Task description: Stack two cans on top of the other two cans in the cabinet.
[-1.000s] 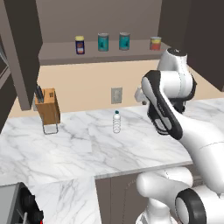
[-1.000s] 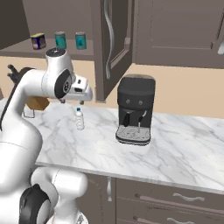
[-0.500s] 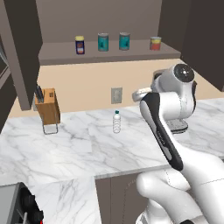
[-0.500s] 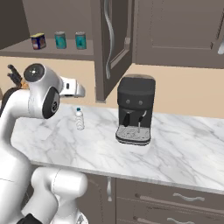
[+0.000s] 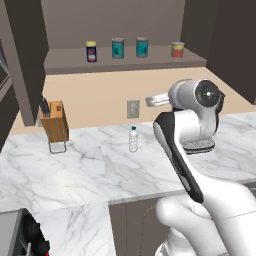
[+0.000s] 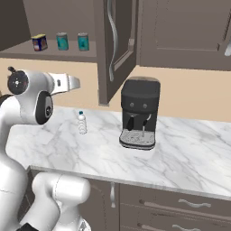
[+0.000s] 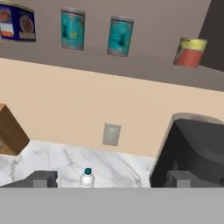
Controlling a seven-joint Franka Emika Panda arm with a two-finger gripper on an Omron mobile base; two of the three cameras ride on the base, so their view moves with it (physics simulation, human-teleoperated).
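Observation:
Four cans stand apart in a row on the dark cabinet's shelf board. The dark blue can is leftmost. Beside it come the two teal cans. The red-orange can stands at the right end. My gripper is open and holds nothing. It hangs well below and short of the shelf, over the counter, and faces the wall. In the left base view the gripper sticks out from the arm's top joint.
A small water bottle stands on the marble counter just under my hand. A black coffee machine sits to the right and a knife block to the left. The open cabinet door juts out right of the shelf.
The wrist has turned: my hand went from pointing down to a level pose facing the wall. The cans have not moved.

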